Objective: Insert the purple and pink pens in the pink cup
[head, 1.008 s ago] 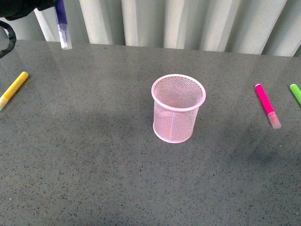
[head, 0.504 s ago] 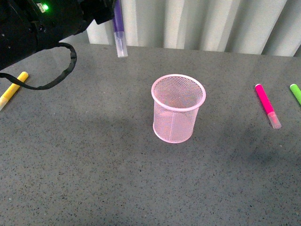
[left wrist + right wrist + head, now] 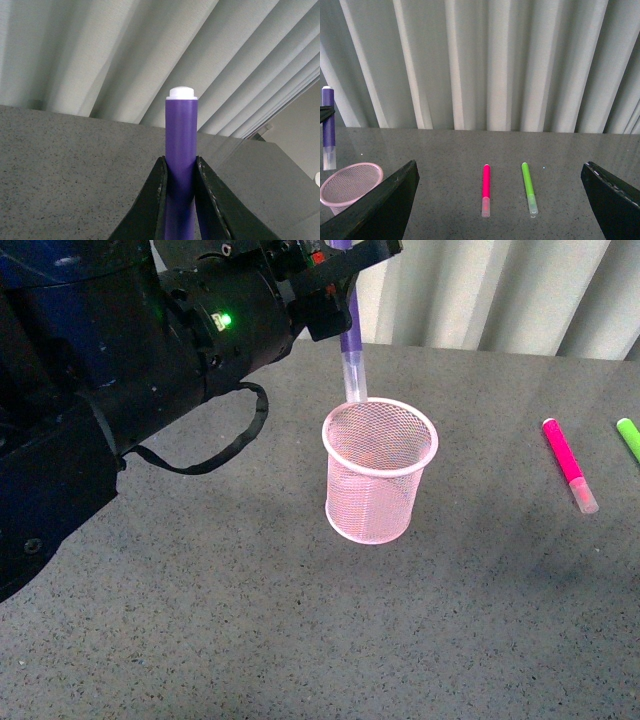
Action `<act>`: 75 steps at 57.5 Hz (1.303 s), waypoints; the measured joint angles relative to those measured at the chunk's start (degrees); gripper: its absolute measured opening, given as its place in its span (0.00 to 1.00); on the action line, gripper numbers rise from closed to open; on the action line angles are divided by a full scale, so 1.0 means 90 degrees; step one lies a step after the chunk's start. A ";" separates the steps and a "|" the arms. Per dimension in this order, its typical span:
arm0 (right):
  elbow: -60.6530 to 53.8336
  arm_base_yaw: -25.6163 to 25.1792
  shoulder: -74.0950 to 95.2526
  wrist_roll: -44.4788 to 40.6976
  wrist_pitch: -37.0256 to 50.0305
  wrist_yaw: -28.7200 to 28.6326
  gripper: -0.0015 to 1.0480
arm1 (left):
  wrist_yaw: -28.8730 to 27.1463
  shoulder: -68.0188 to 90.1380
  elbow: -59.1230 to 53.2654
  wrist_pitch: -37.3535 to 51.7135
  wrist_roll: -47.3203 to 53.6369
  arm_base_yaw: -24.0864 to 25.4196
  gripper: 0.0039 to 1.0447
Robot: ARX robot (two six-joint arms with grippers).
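I work over a dark grey, speckled tabletop. It looks like stone and is faintly glossy, mirroring pale streaks near its far edge. Behind that edge a white pleated curtain hangs in tall vertical folds, evenly lit. My left wrist view shows a plain grey wall beside the curtain.

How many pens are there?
4: a purple pen held in the left tool above the pink cup, a pink pen and a green pen lying right of it, and a yellow pen hidden by the arm. The arm may hide more.
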 joint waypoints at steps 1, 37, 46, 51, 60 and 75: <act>0.0000 0.0000 0.0000 0.0000 0.0000 0.0000 0.93 | -0.0012 0.0022 0.0019 0.0007 0.0002 -0.0015 0.12; 0.0000 0.0000 0.0000 0.0000 0.0000 0.0000 0.93 | -0.0398 0.0763 0.0240 0.0114 -0.0100 -0.0274 0.12; 0.0000 0.0000 0.0000 0.0000 0.0000 0.0000 0.93 | -0.0503 0.0809 0.0240 0.0073 -0.0199 -0.0299 0.12; 0.0000 0.0000 0.0000 0.0000 0.0000 0.0000 0.93 | -0.0556 0.0850 0.0240 0.0002 -0.0272 -0.0313 0.15; 0.0000 0.0000 0.0000 0.0000 0.0000 0.0000 0.93 | -0.0571 0.0852 0.0240 -0.0136 -0.0423 -0.0318 0.41; 0.0000 0.0000 0.0000 0.0000 0.0000 0.0000 0.93 | -0.0527 0.0296 -0.0044 -0.0607 -0.0457 -0.0248 0.84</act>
